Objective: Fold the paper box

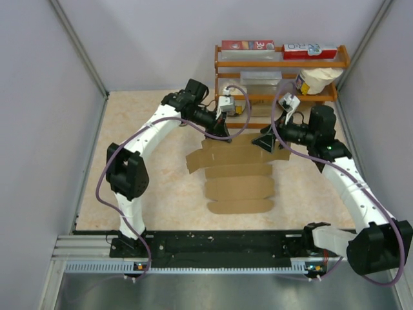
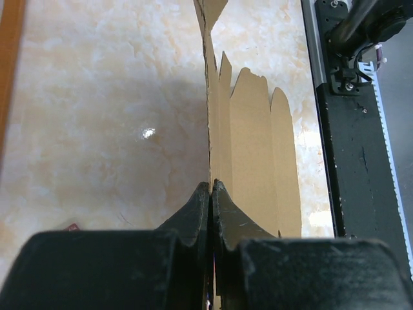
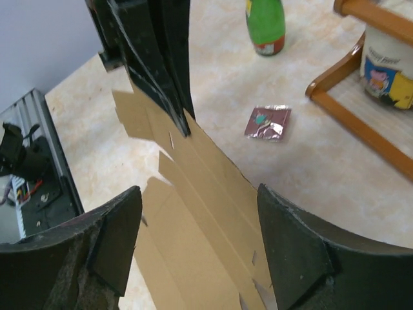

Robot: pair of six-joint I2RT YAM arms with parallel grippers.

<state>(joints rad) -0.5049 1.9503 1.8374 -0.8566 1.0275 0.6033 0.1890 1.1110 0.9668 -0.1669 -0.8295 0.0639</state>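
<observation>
While the overhead view shows the paper box [image 1: 237, 177] unfolded on the worktop [image 1: 161, 187], the left wrist view shows the left gripper [image 2: 211, 188] clamped on its edge, holding that panel upright, apparently for creasing. Right wrist view: right gripper [image 3: 199, 206] spread wide, empty.

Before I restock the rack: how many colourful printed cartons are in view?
2. Both lie atop the orange wooden rack: a red printed carton at the left, a red-and-white printed carton at the right. The rack is partly blocked, so others may be hidden.
</observation>
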